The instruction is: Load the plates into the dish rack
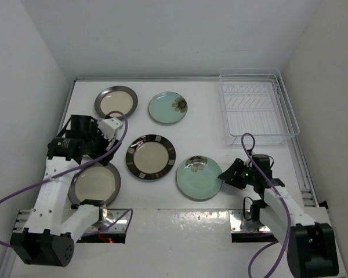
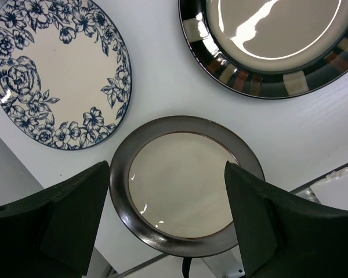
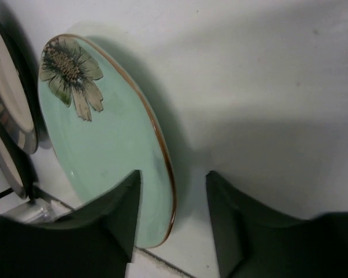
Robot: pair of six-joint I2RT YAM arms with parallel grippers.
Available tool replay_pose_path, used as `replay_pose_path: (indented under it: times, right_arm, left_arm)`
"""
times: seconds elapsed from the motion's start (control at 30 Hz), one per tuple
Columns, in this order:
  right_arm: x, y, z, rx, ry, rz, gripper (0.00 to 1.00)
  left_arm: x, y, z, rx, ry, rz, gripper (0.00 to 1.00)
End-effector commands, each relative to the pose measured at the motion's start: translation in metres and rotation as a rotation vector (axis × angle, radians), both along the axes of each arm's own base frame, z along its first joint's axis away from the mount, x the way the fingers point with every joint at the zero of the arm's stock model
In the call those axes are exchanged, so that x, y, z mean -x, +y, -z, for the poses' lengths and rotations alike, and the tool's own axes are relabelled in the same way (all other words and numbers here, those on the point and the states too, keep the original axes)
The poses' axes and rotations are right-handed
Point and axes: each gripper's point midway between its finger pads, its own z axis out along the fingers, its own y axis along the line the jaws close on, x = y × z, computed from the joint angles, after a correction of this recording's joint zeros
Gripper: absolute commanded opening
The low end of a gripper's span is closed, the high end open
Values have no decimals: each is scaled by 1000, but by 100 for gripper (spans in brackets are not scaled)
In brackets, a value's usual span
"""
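The plates (image 1: 152, 152) all lie flat on the table (image 1: 220, 116), none in the dish rack (image 1: 261, 138), which stands in the far right corner. Left of the rack you have the far mint green plate (image 1: 168, 108) and, farther left, the far cream plate (image 1: 116, 102). Nearer to you than the rack lie the near mint green plate (image 1: 198, 176), the brown-striped plate (image 1: 151, 165) and, farthest from it, the near cream plate (image 1: 95, 184). Your left gripper (image 2: 167, 174) is released, its fingers (image 2: 64, 220) wide apart and touching nothing, framing the near cream plate from above; the white-blue floral plate (image 2: 52, 75) lies just beside that one. Your right gripper (image 3: 173, 179) is partly open and closing, straddling the rack-side rim of the near mint green plate without pinching it.
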Motion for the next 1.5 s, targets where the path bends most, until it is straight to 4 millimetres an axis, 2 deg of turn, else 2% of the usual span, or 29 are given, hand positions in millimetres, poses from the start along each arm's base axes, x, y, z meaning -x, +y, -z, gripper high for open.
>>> replay_pose_path:
  times: [0.0,0.1,0.23,0.3,0.4,0.43,0.6,0.63,0.67,0.7,0.73,0.77,0.83,0.87,0.9,0.93,0.97,1.03,1.07,1.1,1.17,1.23,1.27,1.3,1.33,1.37,1.4,1.43,1.47]
  right_arm:
    - [5,-5,21,32,46,31,43]
    - [11,0,27,10,66,-2,32]
    - [14,5,31,-20,56,-18,29]
    - [6,8,27,-32,16,-28,25]
    - [9,9,32,-34,38,-36,12]
    - [9,9,32,-31,45,-42,2]
    - [-6,12,18,-16,2,-86,0]
    - [-28,16,-5,-16,-77,-103,0]
    - [-28,18,-10,3,-81,-125,0]
    - [-42,25,-31,13,-147,-157,0]
    - [-48,26,-38,62,-185,-188,0]
    - [-69,26,-75,100,-266,-177,0]
    - [-87,23,-111,172,-339,-168,0]
    - [-103,24,-143,181,-405,-150,0]
    - [-110,20,-156,211,-428,-128,0]
    - [-112,11,-157,269,-405,-116,0]
    - [-133,13,-204,275,-496,-98,0]
    - [-147,9,-229,325,-512,-100,0]
    - [-159,10,-252,347,-552,-105,0]
    - [-167,8,-251,375,-541,-116,0]
    - [-188,0,-297,425,-621,-94,0]
    - [-209,-5,-324,446,-667,-65,0]
    - [-219,-18,-363,478,-754,-30,0]
    - [-238,-22,-351,507,-720,-27,0]
    - [-247,-27,-360,526,-740,-8,0]
    - [-263,-41,-355,568,-721,22,0]
    - [-281,-55,-382,607,-767,81,0]
    - [-289,-69,-390,649,-791,108,0]
    - [-303,-76,-394,674,-799,132,0]
  left_arm:
    - [-2,-1,-11,29,-33,-21,85]
    - [-6,5,-17,22,-47,-46,85]
    - [-11,7,-22,30,-52,-59,85]
    - [-13,10,-23,30,-61,-68,85]
    - [-14,10,-21,23,-63,-60,85]
    - [-15,8,-19,31,-54,-54,85]
    - [-42,0,-30,43,-117,0,86]
    - [-47,-2,-31,54,-120,9,86]
    - [-55,-9,-27,56,-100,33,86]
    - [-60,-13,-33,76,-105,50,86]
    - [-66,-18,-33,83,-103,65,86]
    - [-74,-20,-28,98,-80,62,86]
    - [-83,-26,-30,111,-82,81,86]
    - [-84,-27,-27,118,-68,86,86]
    - [-90,-31,-26,112,-72,107,86]
    - [-93,-33,-24,115,-74,120,86]
    - [-95,-40,-24,116,-70,143,86]
    - [-103,-46,-21,111,-76,150,86]
    - [-102,-53,-21,112,-75,171,86]
    - [-106,-52,-17,110,-69,154,86]
    - [-109,-57,-17,117,-69,160,85]
    - [-110,-57,-12,122,-51,151,85]
    - [-112,-59,-12,129,-46,156,85]
    - [-114,-60,-6,128,-27,155,85]
    - [-113,-60,-6,139,-21,140,85]
    - [-116,-61,-5,144,-15,132,85]
    - [-120,-61,-8,145,-20,133,85]
    - [-120,-62,-3,151,-4,122,85]
    - [-125,-60,-12,144,-28,117,85]
